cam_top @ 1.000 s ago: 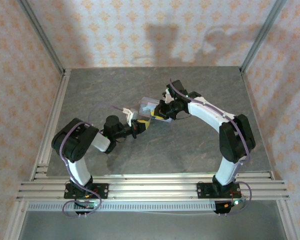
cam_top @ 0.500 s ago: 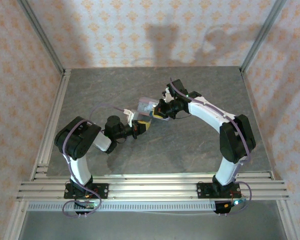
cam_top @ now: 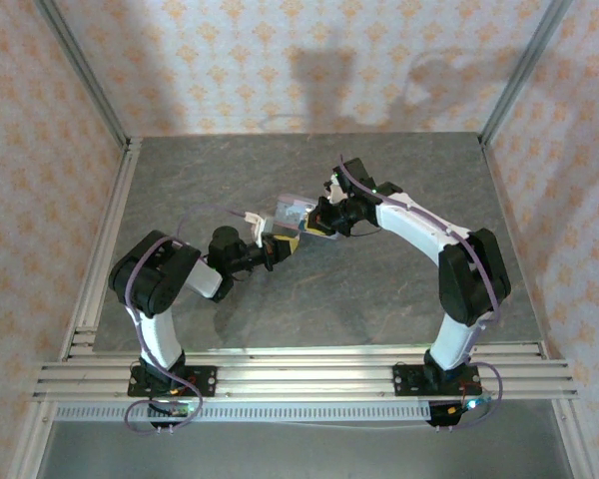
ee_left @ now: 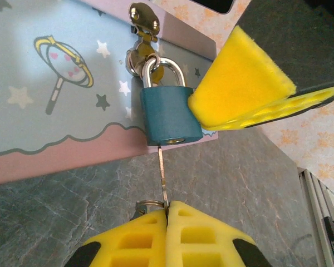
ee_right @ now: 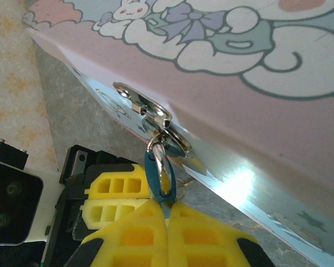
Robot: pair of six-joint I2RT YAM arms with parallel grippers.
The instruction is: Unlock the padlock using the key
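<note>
The small blue padlock hangs by its silvery shackle from the hasp of a pale blue cartoon tin. My left gripper is shut on the key, a thin blade pointing up with its tip at the padlock's underside. A small ring sits at the key's head beside my left pads. In the right wrist view my right gripper is shut on the padlock, seen edge on. One right finger presses the padlock's side. From above, both grippers meet at the tin.
The tin lies mid-table on the grey stone-patterned surface. An aluminium rail runs along the left edge and another rail along the front. Patterned walls close in the back and sides. My left fingers sit just below the padlock.
My right gripper has closed the last bit onto the padlock. The tin and my left wrist have shifted slightly to the left.
</note>
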